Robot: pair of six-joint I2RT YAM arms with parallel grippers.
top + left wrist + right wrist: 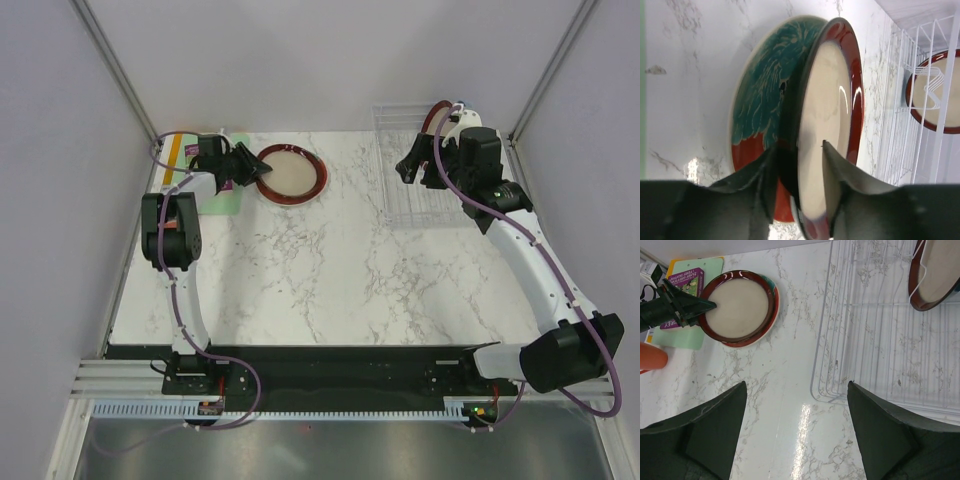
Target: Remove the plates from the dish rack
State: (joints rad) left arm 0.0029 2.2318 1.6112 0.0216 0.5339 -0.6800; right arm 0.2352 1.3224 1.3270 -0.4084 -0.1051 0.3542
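A dark red-rimmed plate with a cream centre (293, 172) lies on a red plate with a teal centre (757, 100) at the back left of the table. My left gripper (257, 168) is opening on the near rim of the cream-centred plate (827, 95), one finger above it and one below. The clear dish rack (420, 190) stands at the back right, with another red-rimmed cream plate (436, 117) upright at its far end (935, 275). My right gripper (796, 385) is open and empty above the rack's near left corner (840, 385).
A green and purple book (687, 280) lies at the back left, behind my left gripper (702, 305). An orange-red object (650, 357) sits at the left edge of the right wrist view. Walls close in the table on the left, back and right.
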